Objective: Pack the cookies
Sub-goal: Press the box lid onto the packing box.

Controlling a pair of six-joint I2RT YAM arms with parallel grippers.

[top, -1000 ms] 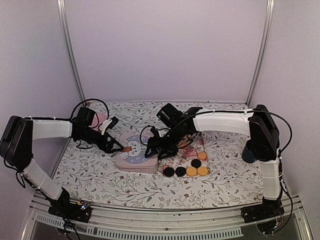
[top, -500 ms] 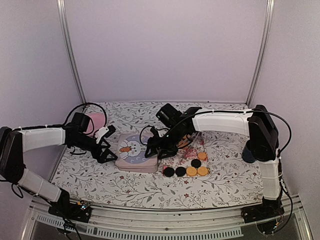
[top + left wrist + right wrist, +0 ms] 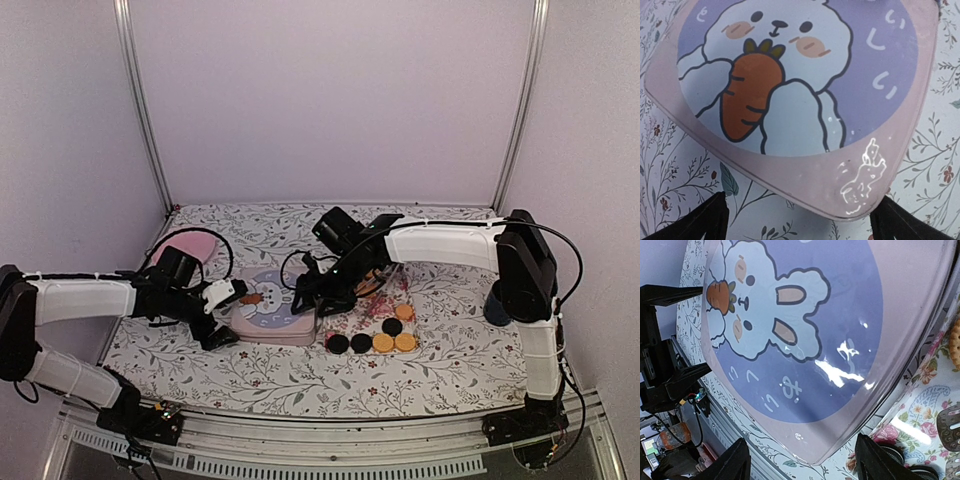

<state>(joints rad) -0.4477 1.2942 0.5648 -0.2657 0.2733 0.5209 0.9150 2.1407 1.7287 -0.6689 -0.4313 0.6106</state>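
You had L claw (image 3: 226, 313) spread wide at tin's (image 3: 262, 318) 9 o'clock, R claw (image 3: 310, 297) spread at its 3; cookies (image 3: 383, 342) at 4.

The top camera sits above and behind the arm bases at the near edge of the bench (image 3: 430, 370). It looks down and forward, taking in the whole bench up to the far wall. The left wrist camera hangs very close over the rabbit-printed lid (image 3: 268, 305), looking steeply down on one rounded corner, with the fingertips of the left tool (image 3: 799, 217) in the bottom corners. The right wrist camera, also close, looks from the lid's right side across it toward the bench's left edge. All three views share the lid, and the right wrist view also catches the left tool.
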